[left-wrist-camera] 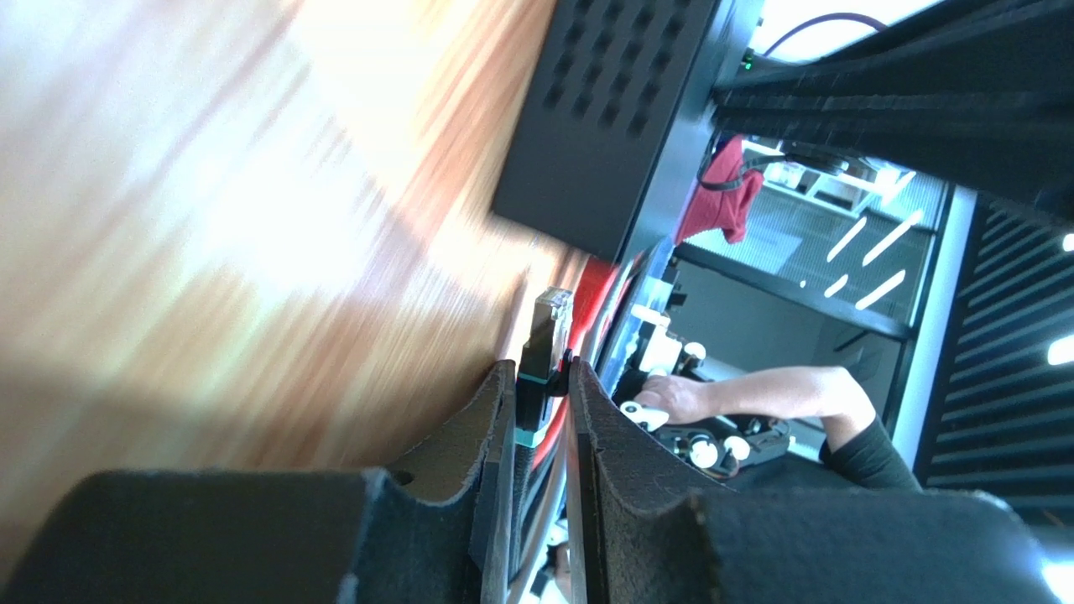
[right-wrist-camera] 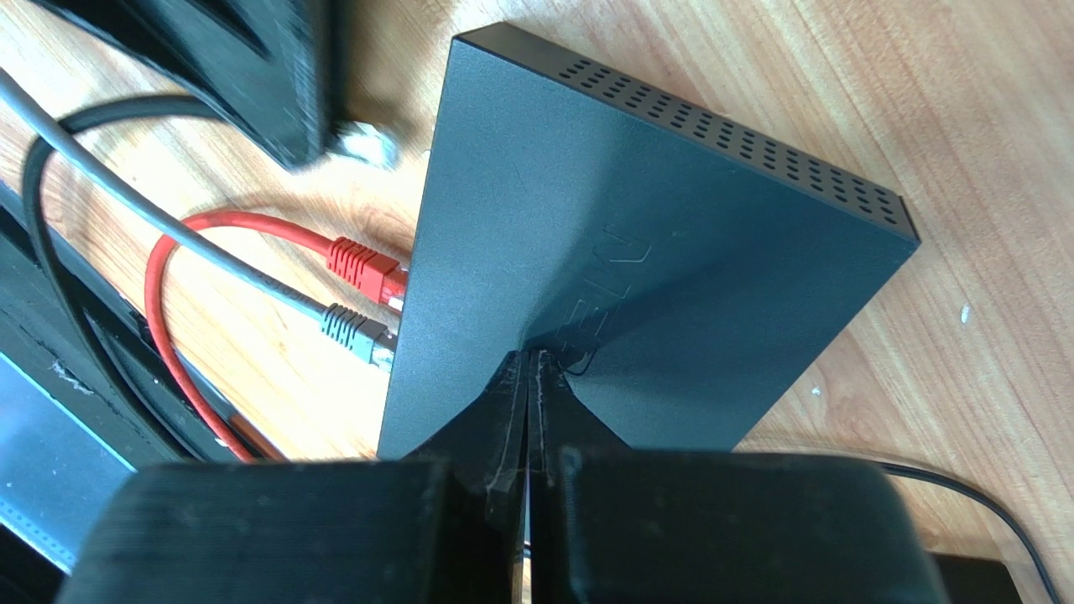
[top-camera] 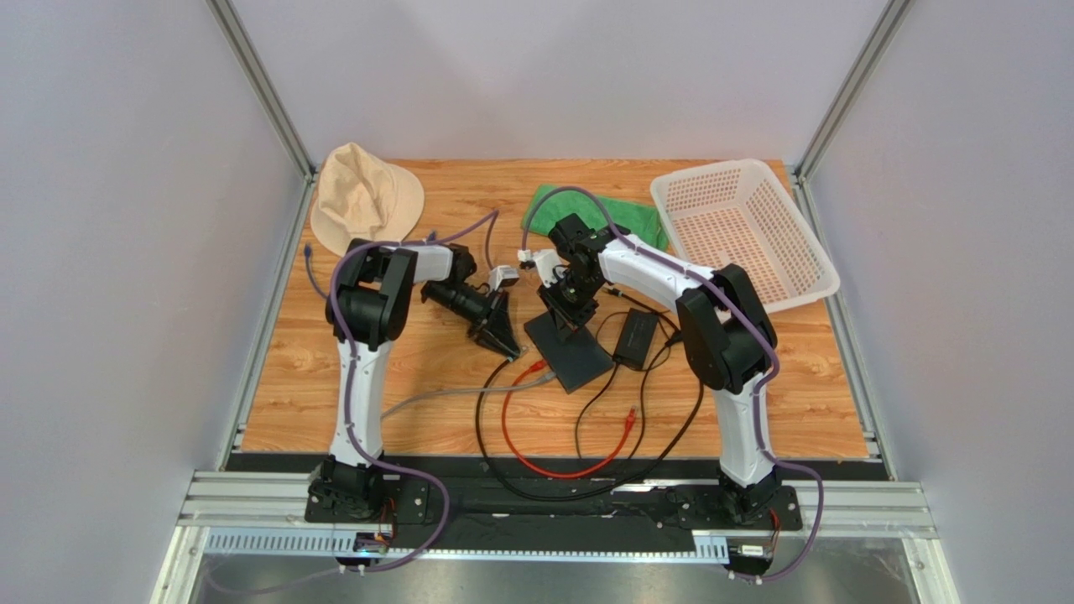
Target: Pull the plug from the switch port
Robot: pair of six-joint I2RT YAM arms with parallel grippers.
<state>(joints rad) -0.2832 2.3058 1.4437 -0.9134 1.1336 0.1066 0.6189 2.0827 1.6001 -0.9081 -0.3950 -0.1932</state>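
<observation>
The left gripper [left-wrist-camera: 542,378] pinches a clear-tipped network plug with a teal boot [left-wrist-camera: 548,325] between its two black fingers [left-wrist-camera: 494,415]. The plug's tip points past the fingertips and hangs free above the wood-grain table [left-wrist-camera: 252,227]. We see it just short of the flat matte black rectangular switch box [left-wrist-camera: 618,113] ahead of the jaws, apart from it and in no socket.

The right gripper [right-wrist-camera: 530,368] has its jaws pressed together, with the closed tips resting on the top face of the same box [right-wrist-camera: 656,252]. The switch port [right-wrist-camera: 396,302] lies along the box edge to the left of these jaws. The sockets themselves face away from the camera. A red plug [right-wrist-camera: 359,262] and a grey plug [right-wrist-camera: 347,327] sit in that edge, side by side, and a red cable [right-wrist-camera: 170,327] loops away from them towards the arm bases.

To the right of the right jaws lies a smaller black power adapter brick [top-camera: 634,337], near the box. Beyond both grippers are a green cloth [top-camera: 593,214], a white perforated plastic basket [top-camera: 744,233] and a beige fabric hat [top-camera: 363,195].
</observation>
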